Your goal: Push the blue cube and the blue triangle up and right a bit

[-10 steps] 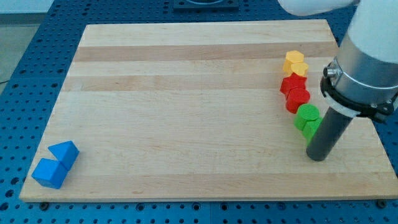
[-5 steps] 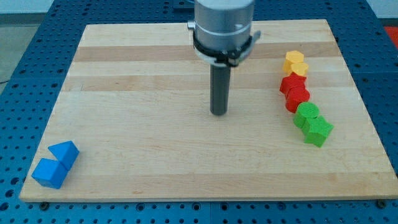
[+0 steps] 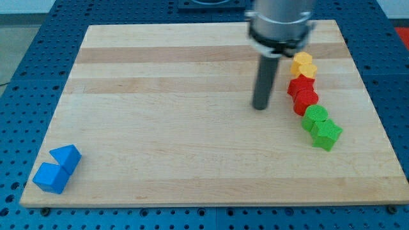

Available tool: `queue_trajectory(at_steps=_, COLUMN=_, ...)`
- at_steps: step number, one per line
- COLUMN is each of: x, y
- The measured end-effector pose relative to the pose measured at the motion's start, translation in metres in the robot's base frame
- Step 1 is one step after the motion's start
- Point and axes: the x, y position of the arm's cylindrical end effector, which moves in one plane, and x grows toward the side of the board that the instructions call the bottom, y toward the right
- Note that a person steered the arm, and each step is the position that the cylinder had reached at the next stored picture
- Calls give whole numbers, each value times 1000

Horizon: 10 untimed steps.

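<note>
A blue cube point(image 3: 50, 177) sits at the bottom left corner of the wooden board point(image 3: 192, 128). A blue triangle point(image 3: 66, 156) touches it just up and to the right. My tip point(image 3: 259, 107) rests on the board right of centre, far from both blue blocks, just left of the red blocks.
A column of blocks runs down the view's right: two yellow blocks point(image 3: 303, 64), two red blocks point(image 3: 303, 94), two green blocks point(image 3: 321, 127). The board lies on a blue perforated table point(image 3: 25, 76).
My tip swung from beside the green blocks left to the board's centre, then back right to beside the red blocks. No block has moved.
</note>
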Motion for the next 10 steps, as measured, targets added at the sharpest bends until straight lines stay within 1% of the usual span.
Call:
queue_trajectory(at_steps=1, x=0, y=-111)
queue_trajectory(at_steps=2, x=0, y=-239)
queue_trajectory(at_steps=3, x=9, y=-358)
queue_trajectory(at_steps=4, x=11, y=-362)
queue_trajectory(at_steps=5, x=23, y=-364)
queue_trajectory(at_steps=7, x=91, y=-364)
queue_trajectory(at_steps=9, x=173, y=-359)
queue_trajectory(at_steps=10, x=168, y=-333)
